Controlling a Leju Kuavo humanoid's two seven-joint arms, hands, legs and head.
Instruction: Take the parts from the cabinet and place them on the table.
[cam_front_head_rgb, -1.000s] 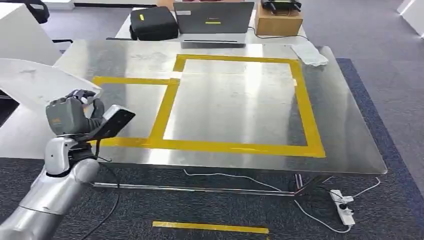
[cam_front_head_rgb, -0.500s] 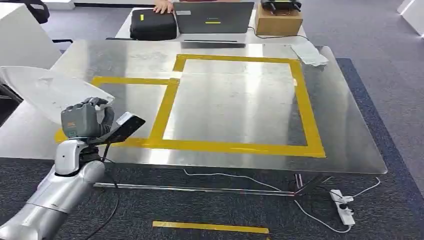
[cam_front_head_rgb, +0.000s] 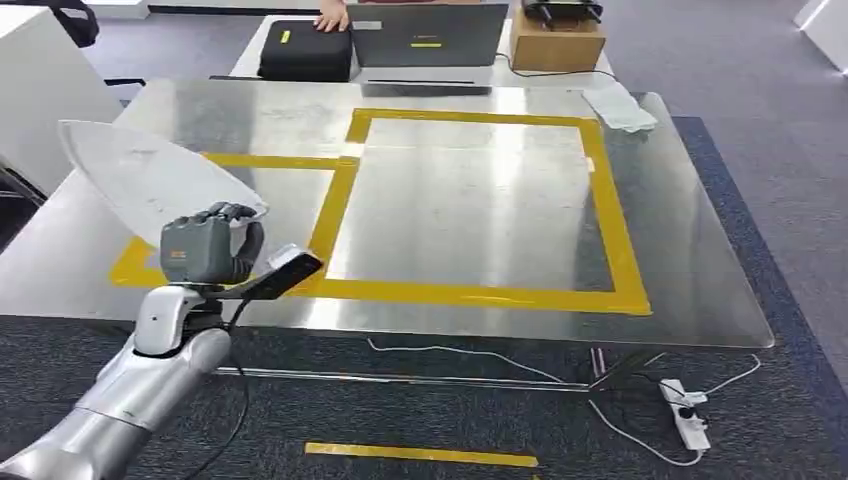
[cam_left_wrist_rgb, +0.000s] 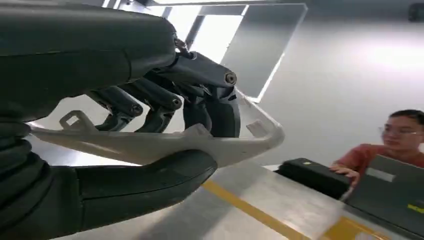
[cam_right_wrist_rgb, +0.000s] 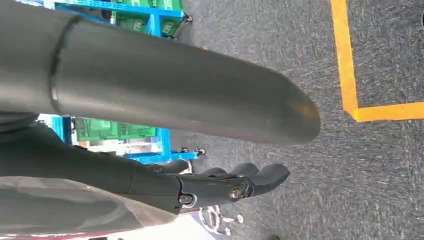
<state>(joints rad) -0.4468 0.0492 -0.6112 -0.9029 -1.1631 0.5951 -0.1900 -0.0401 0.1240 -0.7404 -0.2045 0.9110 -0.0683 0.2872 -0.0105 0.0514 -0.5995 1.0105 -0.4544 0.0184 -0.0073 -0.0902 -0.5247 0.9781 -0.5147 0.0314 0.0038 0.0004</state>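
My left hand (cam_front_head_rgb: 208, 248) grips a large white curved panel part (cam_front_head_rgb: 150, 178) by its edge, holding it above the near left corner of the steel table (cam_front_head_rgb: 470, 200). In the left wrist view the thumb (cam_left_wrist_rgb: 145, 182) presses under the part's white rim (cam_left_wrist_rgb: 150, 142) and the dark fingers (cam_left_wrist_rgb: 165, 102) curl over it. My right hand (cam_right_wrist_rgb: 225, 187) hangs beside my body over the grey carpet, fingers straight and apart, holding nothing.
Yellow tape (cam_front_head_rgb: 470, 292) marks rectangles on the table. Beyond its far edge stand a black case (cam_front_head_rgb: 305, 50), a laptop (cam_front_head_rgb: 425, 40) and a cardboard box (cam_front_head_rgb: 555, 42); a person's hand (cam_front_head_rgb: 330, 17) rests on the case. A power strip (cam_front_head_rgb: 690, 415) lies on the carpet.
My left hand has carried the white part to the right, from beyond the table's left edge to over its left corner. The person's hand has appeared on the black case.
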